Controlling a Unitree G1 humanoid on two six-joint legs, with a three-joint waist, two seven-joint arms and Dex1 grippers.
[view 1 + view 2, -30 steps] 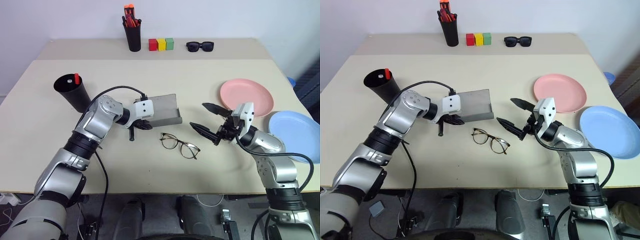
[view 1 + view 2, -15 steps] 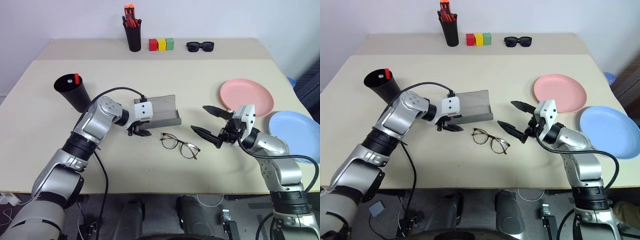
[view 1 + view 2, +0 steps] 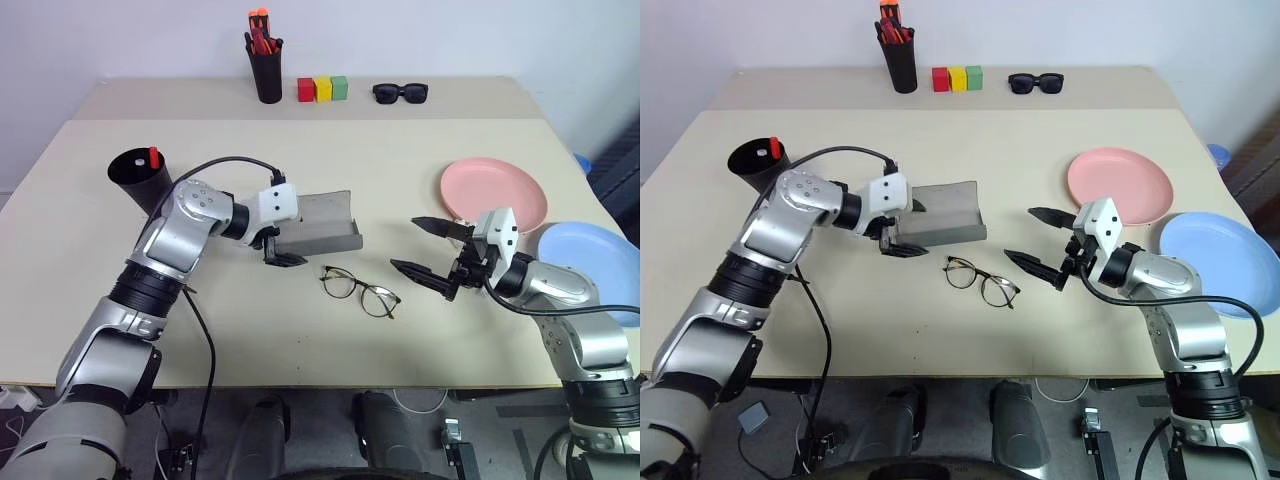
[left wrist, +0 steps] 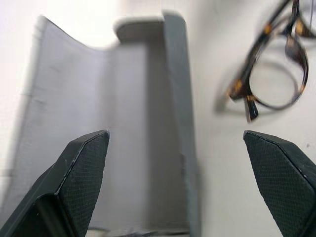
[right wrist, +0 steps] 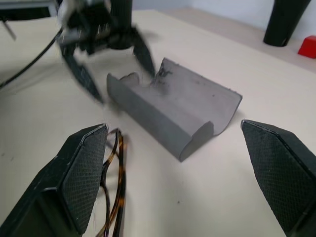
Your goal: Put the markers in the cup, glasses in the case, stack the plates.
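Observation:
The grey case (image 3: 322, 226) lies open and empty at mid-table, its trough seen in the left wrist view (image 4: 133, 123). My left gripper (image 3: 282, 245) is open at the case's left end, holding nothing. The wire-rimmed glasses (image 3: 361, 291) rest folded on the table just in front of the case. To their right, my right gripper (image 3: 405, 246) hovers open and empty, pointing toward them. The black cup (image 3: 140, 182) stands at the left with a red-capped marker (image 3: 154, 157) sticking out. The pink plate (image 3: 495, 192) and the blue plate (image 3: 592, 262) lie side by side at the right.
At the back stand a black holder of orange-red pens (image 3: 266, 70), three coloured blocks (image 3: 322, 88) and black sunglasses (image 3: 400, 93). A black cable (image 3: 225, 165) arcs over my left forearm. The blue plate sits near the table's right edge.
My left gripper went from shut at the case's left end to fully open and rose a little. The case stays open in place. The right gripper stayed open, roughly where it was.

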